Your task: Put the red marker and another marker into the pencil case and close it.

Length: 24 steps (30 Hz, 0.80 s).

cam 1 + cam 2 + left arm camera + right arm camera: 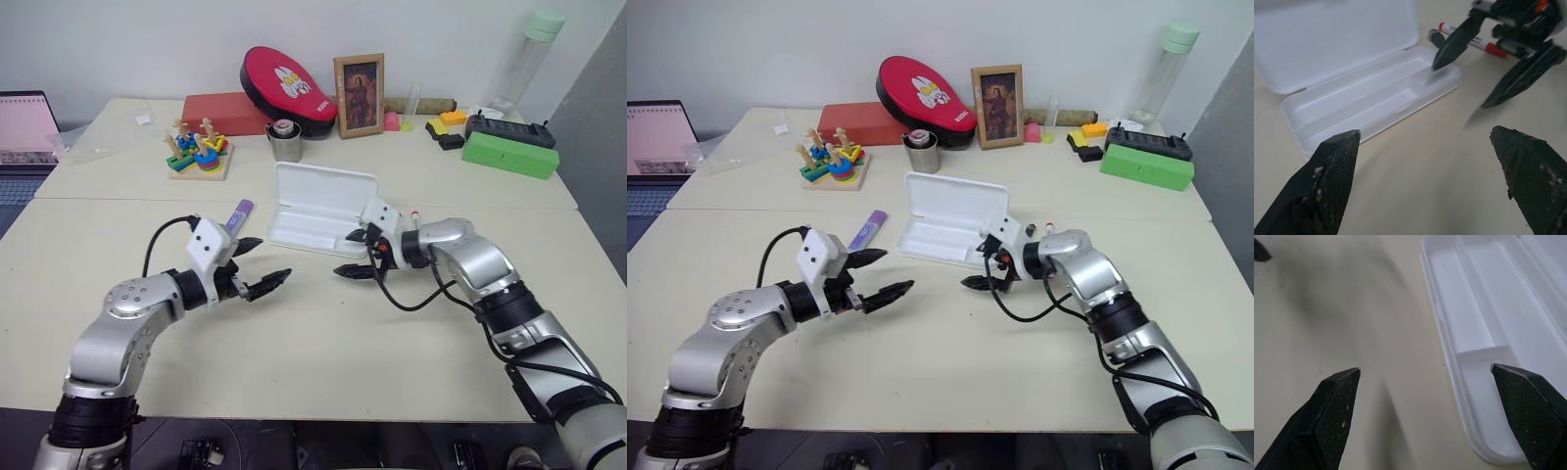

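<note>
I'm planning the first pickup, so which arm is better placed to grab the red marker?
Probably the right. The red marker lies on the table just beyond the right gripper, whose fingers are open. The left gripper, also open, is across the pencil case, nearer the purple highlighter.

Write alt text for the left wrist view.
An open, empty white pencil case lies on the table beyond the open left gripper. Past its far end the open right gripper hovers near the red marker.

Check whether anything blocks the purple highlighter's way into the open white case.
Nothing visible does. The short light-purple highlighter lies on the table left of the open white plastic pencil case, with bare tabletop between them. The case's tray is empty.
</note>
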Available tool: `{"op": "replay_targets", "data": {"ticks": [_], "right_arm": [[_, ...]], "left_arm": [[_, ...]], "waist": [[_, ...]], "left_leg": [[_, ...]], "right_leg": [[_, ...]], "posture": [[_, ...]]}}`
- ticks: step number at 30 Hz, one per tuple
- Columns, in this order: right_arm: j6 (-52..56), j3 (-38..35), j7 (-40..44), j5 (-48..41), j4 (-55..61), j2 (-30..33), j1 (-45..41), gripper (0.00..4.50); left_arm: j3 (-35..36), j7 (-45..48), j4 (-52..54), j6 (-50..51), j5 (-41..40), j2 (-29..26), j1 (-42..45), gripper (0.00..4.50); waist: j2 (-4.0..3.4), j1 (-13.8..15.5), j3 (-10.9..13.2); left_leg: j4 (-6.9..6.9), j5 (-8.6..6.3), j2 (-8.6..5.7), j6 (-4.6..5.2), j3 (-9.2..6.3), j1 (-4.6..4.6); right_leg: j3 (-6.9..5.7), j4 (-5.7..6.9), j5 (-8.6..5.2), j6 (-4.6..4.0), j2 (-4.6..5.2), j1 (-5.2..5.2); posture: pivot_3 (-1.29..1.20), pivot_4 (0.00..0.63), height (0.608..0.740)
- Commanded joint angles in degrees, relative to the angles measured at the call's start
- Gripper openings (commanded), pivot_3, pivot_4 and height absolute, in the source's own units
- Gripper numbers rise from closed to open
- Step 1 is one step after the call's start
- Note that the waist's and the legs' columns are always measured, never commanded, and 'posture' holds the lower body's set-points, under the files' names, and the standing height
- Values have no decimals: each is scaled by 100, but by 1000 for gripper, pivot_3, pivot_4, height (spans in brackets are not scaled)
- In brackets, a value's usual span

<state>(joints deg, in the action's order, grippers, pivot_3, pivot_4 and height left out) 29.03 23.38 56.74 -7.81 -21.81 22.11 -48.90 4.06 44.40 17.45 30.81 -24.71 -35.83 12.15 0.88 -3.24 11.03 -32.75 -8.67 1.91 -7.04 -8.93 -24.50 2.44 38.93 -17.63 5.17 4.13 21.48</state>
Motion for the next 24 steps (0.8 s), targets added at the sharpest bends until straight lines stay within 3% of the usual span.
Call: {"op": "replay_targets", "data": {"ticks": [1, 5, 21, 24], "right_arm": [[-188, 75, 124, 268, -259, -44, -230, 4473], [-319, 179, 51, 595, -597, -143, -307, 3869], [-552, -46, 357, 627, -452, -315, -214, 26], [-608, -8, 498, 639, -313, -287, -180, 26]], "left_arm": [[46, -99, 260, -55, -129, 131, 175, 4500], [38, -161, 333, 34, -285, 322, 228, 4500], [110, -340, 174, -162, -259, 539, 334, 4500], [153, -347, 166, -163, -302, 532, 341, 4500]], "waist": [[0, 1, 0], [0, -2, 0], [0, -3, -1], [0, -4, 0]], "left_leg": [[-1, 0, 0, 0, -1, 1], [-5, 0, 0, 0, -1, 2], [-5, 0, 0, 0, -3, 4], [-5, 0, 0, 0, -4, 4]], "right_leg": [[0, 2, 0, 0, 0, -1], [0, 3, 0, 0, 0, -3], [0, 4, 0, 0, -1, -5], [-1, 4, 0, 0, -2, -5]], "posture": [[0, 150, 740], [0, 150, 740], [0, 150, 740], [0, 150, 740]]}}
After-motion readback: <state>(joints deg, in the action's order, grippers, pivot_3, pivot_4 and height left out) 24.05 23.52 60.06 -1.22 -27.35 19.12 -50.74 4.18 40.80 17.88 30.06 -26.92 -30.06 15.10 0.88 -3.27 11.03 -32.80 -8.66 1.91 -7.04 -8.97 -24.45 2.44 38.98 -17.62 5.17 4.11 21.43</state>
